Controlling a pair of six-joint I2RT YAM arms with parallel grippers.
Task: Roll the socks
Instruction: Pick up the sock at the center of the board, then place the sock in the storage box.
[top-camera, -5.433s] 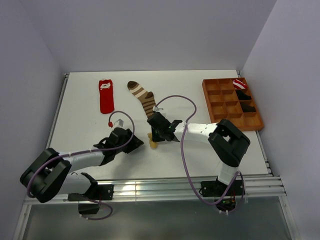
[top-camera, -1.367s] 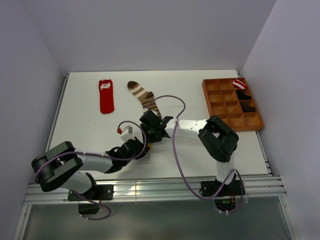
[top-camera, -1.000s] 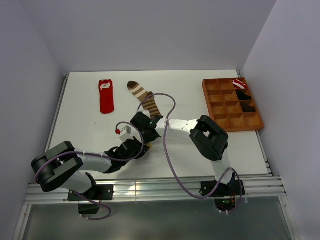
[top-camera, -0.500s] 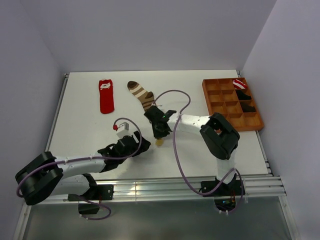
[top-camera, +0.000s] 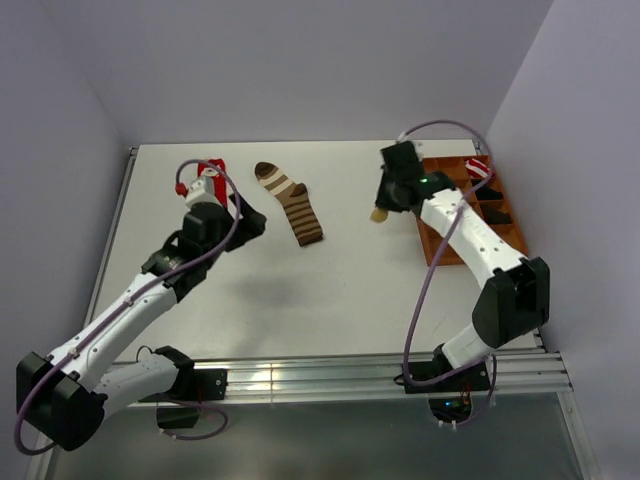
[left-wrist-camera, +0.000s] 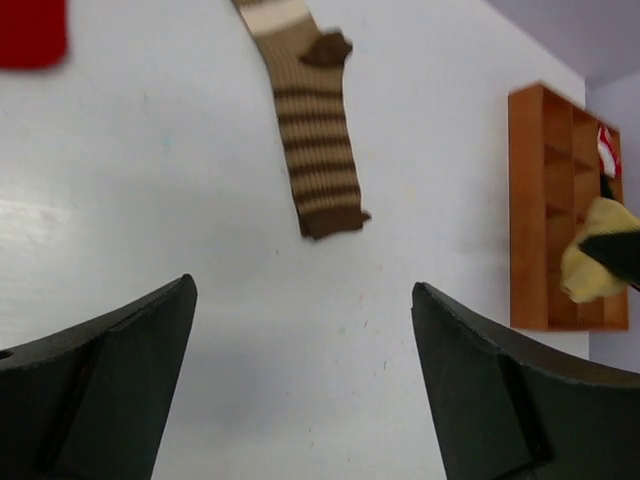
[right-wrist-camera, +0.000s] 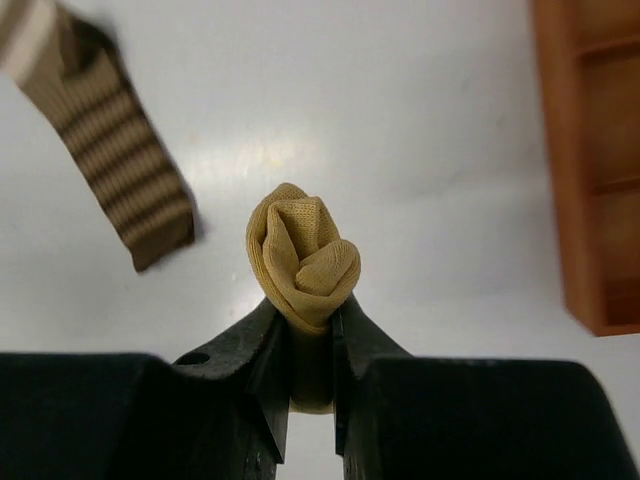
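The right end effector (right-wrist-camera: 312, 335) grasps the rolled mustard-yellow sock (right-wrist-camera: 303, 262) above the bench (left-wrist-camera: 180, 200), near the wooden tray (right-wrist-camera: 565, 150), while the left end effector (left-wrist-camera: 303, 295) hangs released, holding nothing.

I count 3 socks outside the tray: 1 mustard-yellow sock (right-wrist-camera: 300, 262), 1 red sock (left-wrist-camera: 30, 30), 1 brown-and-tan striped sock (top-camera: 291, 203). 1 wooden compartment tray (left-wrist-camera: 528, 200), 1 red-and-white rolled bundle (top-camera: 478, 167).

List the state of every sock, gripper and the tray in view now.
left gripper: open, empty.
right gripper: shut on the yellow sock.
yellow sock: rolled into a ball.
striped sock: flat, unrolled, on the table.
red sock: on the table, mostly hidden.
tray: red-and-white bundle in a far corner compartment, dark rolled socks in two others.
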